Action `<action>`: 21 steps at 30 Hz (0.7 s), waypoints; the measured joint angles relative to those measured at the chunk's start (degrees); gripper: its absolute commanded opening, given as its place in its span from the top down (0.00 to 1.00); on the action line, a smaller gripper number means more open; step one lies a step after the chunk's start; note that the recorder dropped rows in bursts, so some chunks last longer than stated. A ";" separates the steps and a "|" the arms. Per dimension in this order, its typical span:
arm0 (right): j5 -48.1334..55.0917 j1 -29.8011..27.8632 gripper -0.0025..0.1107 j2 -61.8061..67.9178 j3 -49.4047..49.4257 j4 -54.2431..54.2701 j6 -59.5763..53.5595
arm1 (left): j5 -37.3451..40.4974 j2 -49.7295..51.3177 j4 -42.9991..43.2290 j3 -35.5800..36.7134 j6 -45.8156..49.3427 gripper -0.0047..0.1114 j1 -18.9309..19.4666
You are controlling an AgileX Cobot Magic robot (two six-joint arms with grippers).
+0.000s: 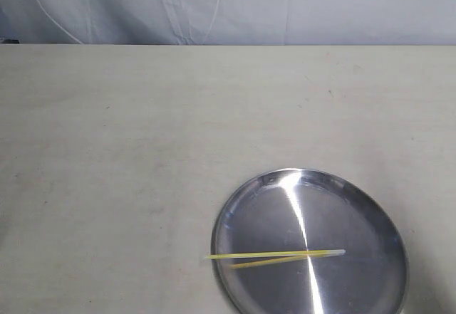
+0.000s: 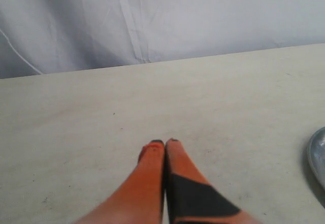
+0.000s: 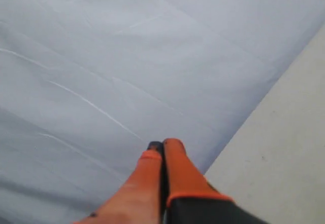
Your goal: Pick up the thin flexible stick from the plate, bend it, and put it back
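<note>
A large shiny silver plate (image 1: 370, 218) lies on the table at the lower right of the exterior view, and its rim (image 2: 316, 155) shows at the edge of the left wrist view. The thin yellow-green stick (image 1: 274, 255) rests across the plate's near part, its pale tip pointing right and its other end poking past the left rim. Neither arm shows in the exterior view. My left gripper (image 2: 165, 142) is shut with nothing in it, above bare table well away from the plate. My right gripper (image 3: 163, 144) is shut and empty, pointing at the backdrop.
The pale beige table (image 1: 142, 150) runs back to a straight far edge. A wrinkled grey-white cloth backdrop (image 1: 228, 4) hangs behind it, and the same backdrop (image 3: 127, 56) fills most of the right wrist view.
</note>
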 measured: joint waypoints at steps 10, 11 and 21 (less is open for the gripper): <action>22.33 0.00 0.99 8.75 -16.47 -13.23 -3.27 | 0.00 0.00 0.00 0.00 0.00 0.96 0.00; 25.50 0.00 0.99 12.28 -19.34 -16.72 -4.18 | 0.00 0.00 0.00 0.00 0.00 0.96 0.00; 55.31 0.89 0.79 53.03 -48.40 -25.74 -43.47 | 0.00 0.00 0.00 0.00 0.00 0.96 0.00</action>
